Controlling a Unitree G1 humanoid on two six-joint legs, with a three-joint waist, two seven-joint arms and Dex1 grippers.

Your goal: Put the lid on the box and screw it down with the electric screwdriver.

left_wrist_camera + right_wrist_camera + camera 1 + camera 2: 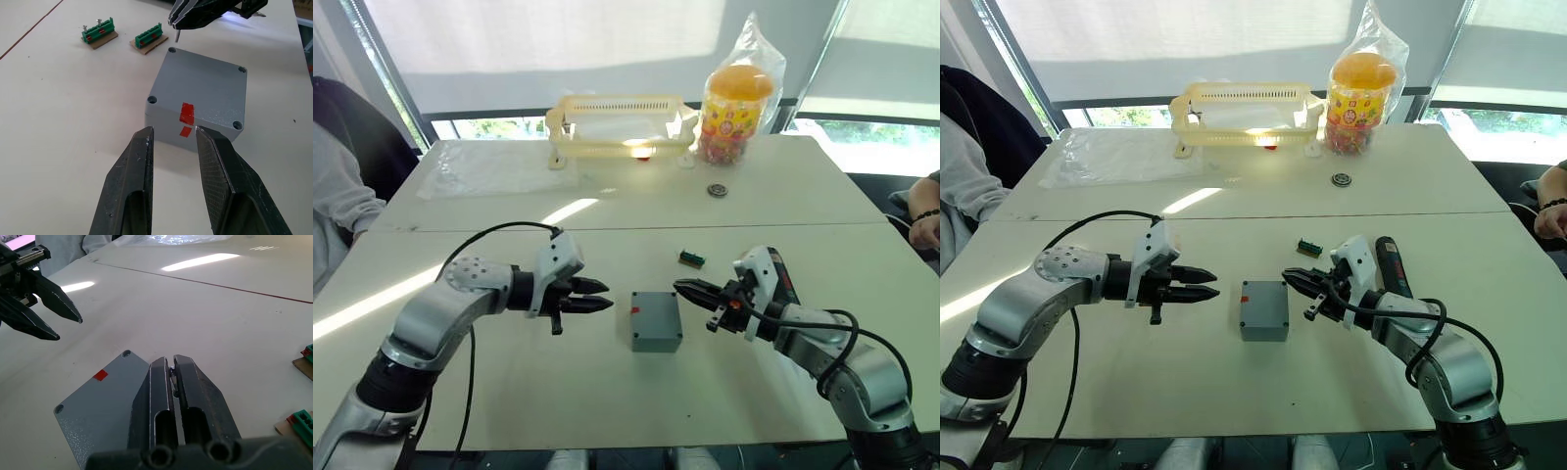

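- Left eye view: the small square grey-blue plastic box (656,320), closed by its thin flat grey-blue lid (655,310), sits on the white bench (607,392) between both tools, touching neither. The left tool (605,296) has its black fingers slightly apart. The right tool (690,290) points at the box.
- Right eye view: the black pen-shaped electric screwdriver (1392,266) lies on the bench just beyond the right arm.
- Left wrist view: two green terminal blocks (124,37) lie beyond the box.
- Right wrist view: the right tool's fingers are together over the lid.
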